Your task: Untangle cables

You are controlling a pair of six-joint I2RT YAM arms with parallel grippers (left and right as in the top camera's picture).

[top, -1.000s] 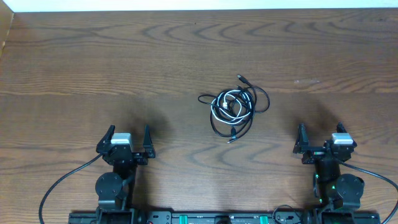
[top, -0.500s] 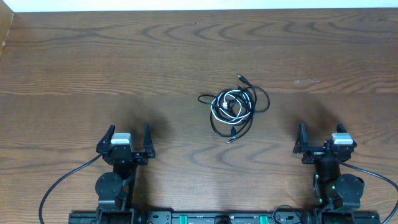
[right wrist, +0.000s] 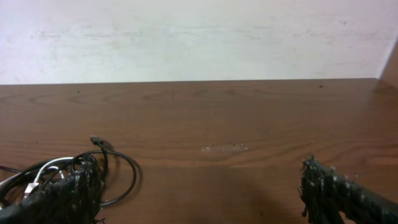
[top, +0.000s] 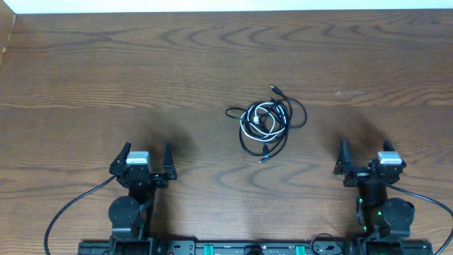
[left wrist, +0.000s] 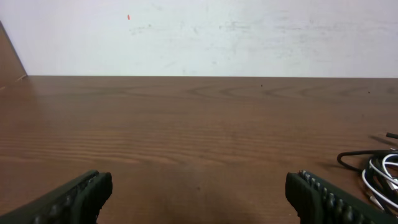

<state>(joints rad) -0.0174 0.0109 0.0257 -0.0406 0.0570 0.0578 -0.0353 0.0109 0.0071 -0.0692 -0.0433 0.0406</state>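
Note:
The cables (top: 265, 122) lie in one small tangled knot of black cords and a white one near the middle of the wooden table (top: 141, 64). My left gripper (top: 146, 159) sits open near the front edge, well left of the knot. My right gripper (top: 364, 156) is open too, to the right of the knot and nearer the front edge. The cables (left wrist: 376, 171) show at the right edge of the left wrist view, beyond my left gripper (left wrist: 199, 193). In the right wrist view the cables (right wrist: 81, 168) lie at lower left, partly hidden by the left finger of my right gripper (right wrist: 202, 190).
A pale wall (left wrist: 199, 31) rises behind the table's far edge. A wooden side board (top: 6, 35) stands at the table's far left. Thick black arm cables (top: 67, 209) run along the front near the arm bases.

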